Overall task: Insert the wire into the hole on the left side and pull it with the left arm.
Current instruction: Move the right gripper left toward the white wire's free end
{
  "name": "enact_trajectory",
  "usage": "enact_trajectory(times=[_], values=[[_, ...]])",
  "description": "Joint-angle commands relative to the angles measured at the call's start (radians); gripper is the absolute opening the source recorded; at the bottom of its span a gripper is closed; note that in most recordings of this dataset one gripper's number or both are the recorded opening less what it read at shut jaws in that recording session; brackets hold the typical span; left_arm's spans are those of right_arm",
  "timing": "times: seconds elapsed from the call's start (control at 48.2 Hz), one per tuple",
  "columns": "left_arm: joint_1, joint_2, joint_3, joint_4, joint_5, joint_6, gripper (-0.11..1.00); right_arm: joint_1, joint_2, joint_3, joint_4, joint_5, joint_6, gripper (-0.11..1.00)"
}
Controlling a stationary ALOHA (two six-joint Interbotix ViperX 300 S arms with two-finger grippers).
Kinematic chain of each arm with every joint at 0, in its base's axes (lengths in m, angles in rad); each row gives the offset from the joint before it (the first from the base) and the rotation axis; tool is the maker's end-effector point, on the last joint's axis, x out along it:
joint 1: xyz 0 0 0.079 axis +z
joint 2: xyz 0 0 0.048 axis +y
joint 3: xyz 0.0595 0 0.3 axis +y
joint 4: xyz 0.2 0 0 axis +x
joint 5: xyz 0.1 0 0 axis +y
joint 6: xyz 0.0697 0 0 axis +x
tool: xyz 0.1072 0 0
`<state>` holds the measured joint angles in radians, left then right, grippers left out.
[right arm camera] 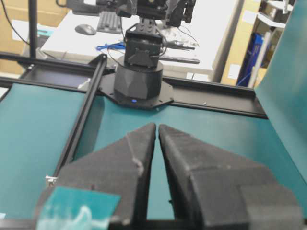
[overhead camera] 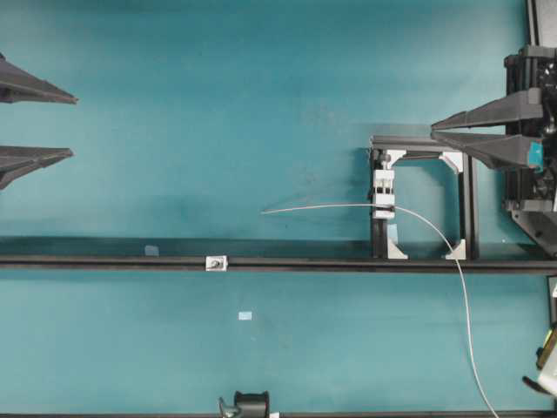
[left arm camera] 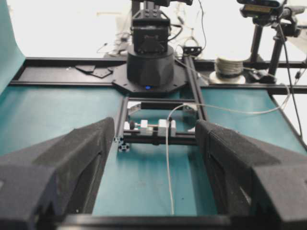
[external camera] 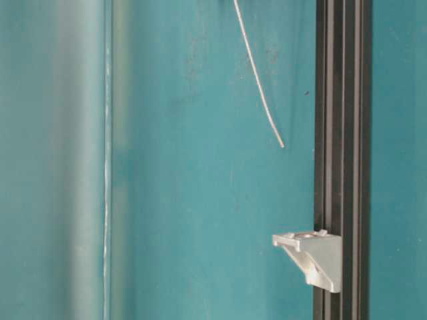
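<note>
Most of the left gripper (overhead camera: 71, 126) lay past the nine o'clock edge of the overhead view; only its two pointed fingers (overhead camera: 35, 90) showed. The wire (overhead camera: 348, 207) ran off that view's six o'clock edge, so its far end stayed out of sight, and where it crossed the white clamp block (overhead camera: 383, 193) I could not tell how it was held. The hole in the bracket (overhead camera: 216, 262) was too small to make out. The table-level view cut the wire off at twelve o'clock.
</note>
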<state>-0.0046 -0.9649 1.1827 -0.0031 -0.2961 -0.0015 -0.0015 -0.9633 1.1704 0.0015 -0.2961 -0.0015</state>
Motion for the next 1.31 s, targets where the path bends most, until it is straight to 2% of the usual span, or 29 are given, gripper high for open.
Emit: enact_trajectory(times=[0.0, 0.041, 0.104, 0.166, 0.27, 0.353, 0.498, 0.601, 0.705, 0.83, 1.058, 1.286], values=[[-0.003, 0.009, 0.000, -0.028, -0.008, 0.003, 0.24, 0.003, 0.008, 0.000, 0.002, -0.003, 0.012, 0.24], [-0.002, 0.009, 0.006, -0.029, -0.009, -0.002, 0.21, 0.003, 0.009, 0.006, 0.002, -0.003, 0.014, 0.21], [-0.002, 0.009, 0.012, -0.029, -0.012, -0.003, 0.09, 0.003, 0.009, 0.011, 0.002, -0.006, 0.028, 0.09], [-0.002, 0.012, 0.017, -0.031, -0.015, -0.005, -0.01, 0.003, 0.012, 0.011, 0.003, -0.008, 0.044, 0.01], [-0.003, 0.018, 0.017, -0.031, -0.018, -0.003, -0.09, 0.002, 0.020, 0.009, 0.002, -0.008, 0.072, -0.01], [-0.002, 0.026, 0.020, -0.031, -0.020, 0.000, -0.06, -0.008, 0.035, 0.012, 0.002, -0.009, 0.081, -0.01], [-0.002, 0.051, 0.032, -0.031, -0.032, 0.006, 0.16, -0.018, 0.080, 0.015, 0.002, -0.018, 0.097, -0.01], [-0.003, 0.074, 0.040, -0.029, -0.046, 0.006, 0.43, -0.018, 0.114, 0.011, 0.002, -0.025, 0.104, 0.13], [-0.002, 0.095, 0.040, -0.031, -0.055, 0.008, 0.72, -0.018, 0.143, 0.008, 0.002, -0.028, 0.106, 0.42], [-0.002, 0.112, 0.043, -0.031, -0.061, 0.011, 0.74, -0.018, 0.163, 0.006, 0.003, -0.032, 0.107, 0.76], [-0.003, 0.137, 0.063, -0.031, -0.067, 0.012, 0.74, -0.018, 0.195, 0.006, 0.011, -0.034, 0.118, 0.75], [-0.002, 0.199, 0.072, -0.029, -0.104, 0.014, 0.74, -0.018, 0.282, 0.000, 0.011, -0.038, 0.153, 0.75]])
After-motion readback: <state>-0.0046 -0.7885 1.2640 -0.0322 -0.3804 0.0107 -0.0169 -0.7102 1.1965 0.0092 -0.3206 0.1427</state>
